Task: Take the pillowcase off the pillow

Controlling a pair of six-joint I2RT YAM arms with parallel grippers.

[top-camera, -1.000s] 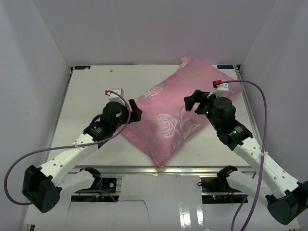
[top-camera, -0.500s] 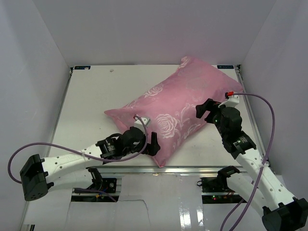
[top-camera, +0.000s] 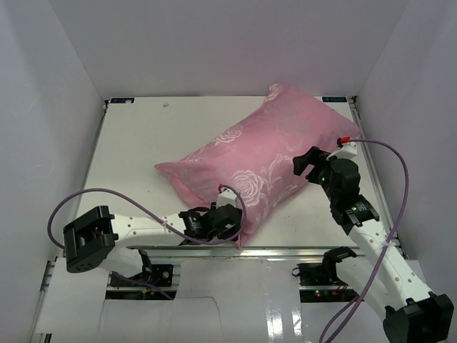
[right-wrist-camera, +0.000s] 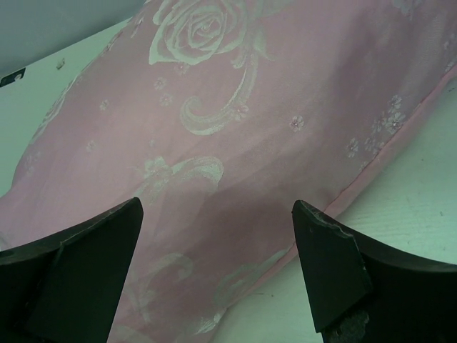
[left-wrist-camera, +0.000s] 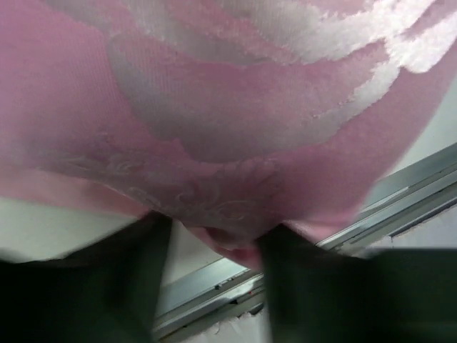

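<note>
The pink rose-printed pillowcase (top-camera: 271, 153) lies plump and diagonal on the white table (top-camera: 136, 143). The pillow is hidden inside it. My left gripper (top-camera: 232, 227) sits low at the cover's near corner. In the blurred left wrist view, the gripper (left-wrist-camera: 214, 250) has its dark fingers partly drawn in on either side of the pillowcase (left-wrist-camera: 228, 107) corner tip, with a strip of table still showing beside the left finger. My right gripper (top-camera: 305, 163) hovers at the cover's right edge. In the right wrist view, it (right-wrist-camera: 216, 207) stands wide open above the pillowcase (right-wrist-camera: 235, 143) seam.
A metal rail (top-camera: 285, 250) runs along the table's near edge, just under the cover's near corner, and shows in the left wrist view as well (left-wrist-camera: 400, 193). White walls close in the left, back and right sides. Purple cables loop from both arms.
My left arm swung from the cover's left edge down to its near corner, and its jaws narrowed around the tip. The right gripper drew back to the cover's right edge.
</note>
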